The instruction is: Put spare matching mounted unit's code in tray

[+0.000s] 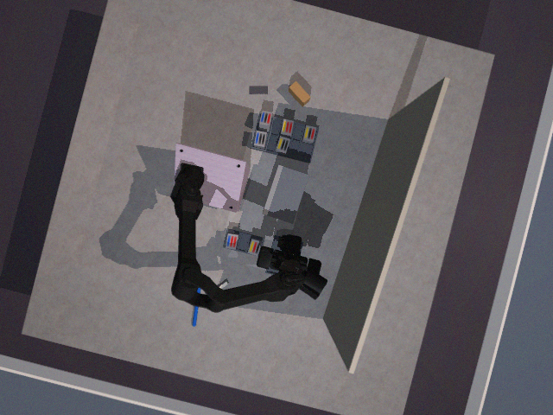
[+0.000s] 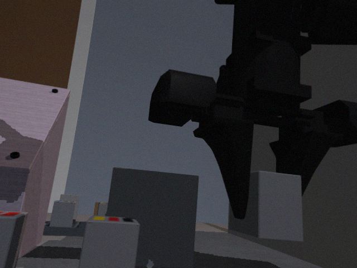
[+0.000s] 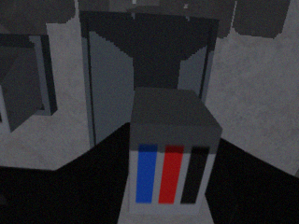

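My gripper (image 1: 290,268) (image 2: 270,204) (image 3: 163,132) is shut on a light grey spare (image 2: 281,207) (image 3: 163,107). The spare hangs upright and off the ground in the exterior view. Its stripes read blue, red, black in the wrist view. A dark blue-grey tray (image 3: 110,84) with low walls lies below and ahead of the spare in the wrist view; the spare hides part of its near end. In the top view the arm mostly hides the tray. A grey upright block (image 1: 288,189) (image 2: 152,213) stands between the racks; I cannot make out the mounted unit's back code.
A small rack (image 1: 243,241) (image 3: 47,75) beside the tray holds two spares. A larger rack (image 1: 292,155) holds several. A pink box (image 1: 223,171) (image 2: 25,112) stands left, a tall dark panel (image 1: 392,214) right. An orange block (image 1: 299,92) and blue stick (image 1: 194,315) lie farther out.
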{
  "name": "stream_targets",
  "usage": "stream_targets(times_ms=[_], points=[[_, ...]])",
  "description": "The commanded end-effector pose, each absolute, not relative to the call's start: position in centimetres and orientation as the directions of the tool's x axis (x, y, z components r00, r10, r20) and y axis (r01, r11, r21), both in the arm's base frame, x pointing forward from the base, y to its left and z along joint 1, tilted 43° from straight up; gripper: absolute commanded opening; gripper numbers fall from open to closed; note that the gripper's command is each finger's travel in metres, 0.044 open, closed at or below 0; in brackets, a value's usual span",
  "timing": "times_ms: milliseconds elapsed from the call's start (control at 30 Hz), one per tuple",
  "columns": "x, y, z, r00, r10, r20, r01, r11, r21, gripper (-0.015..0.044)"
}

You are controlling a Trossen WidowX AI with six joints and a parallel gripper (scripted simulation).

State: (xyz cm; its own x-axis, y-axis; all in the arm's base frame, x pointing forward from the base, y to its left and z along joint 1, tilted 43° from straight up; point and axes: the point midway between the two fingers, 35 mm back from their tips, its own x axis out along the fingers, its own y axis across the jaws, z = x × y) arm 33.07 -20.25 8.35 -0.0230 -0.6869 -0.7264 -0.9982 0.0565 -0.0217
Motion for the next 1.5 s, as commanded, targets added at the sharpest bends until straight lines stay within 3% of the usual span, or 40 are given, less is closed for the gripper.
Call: stream_targets(times_ms=[0,1233,1467], points=[[32.8,-20.5,7.7,-0.029,-0.683,-0.73,-0.998,0.055,-0.012,0.0],[32.0,-22.8,5.5,-0.03,-0.689,-0.724,-0.998,0.054,-0.011,0.0],[32.2,-22.8,5.8,-0.027,-0.693,-0.72,-0.998,0.058,-0.018,0.0184]])
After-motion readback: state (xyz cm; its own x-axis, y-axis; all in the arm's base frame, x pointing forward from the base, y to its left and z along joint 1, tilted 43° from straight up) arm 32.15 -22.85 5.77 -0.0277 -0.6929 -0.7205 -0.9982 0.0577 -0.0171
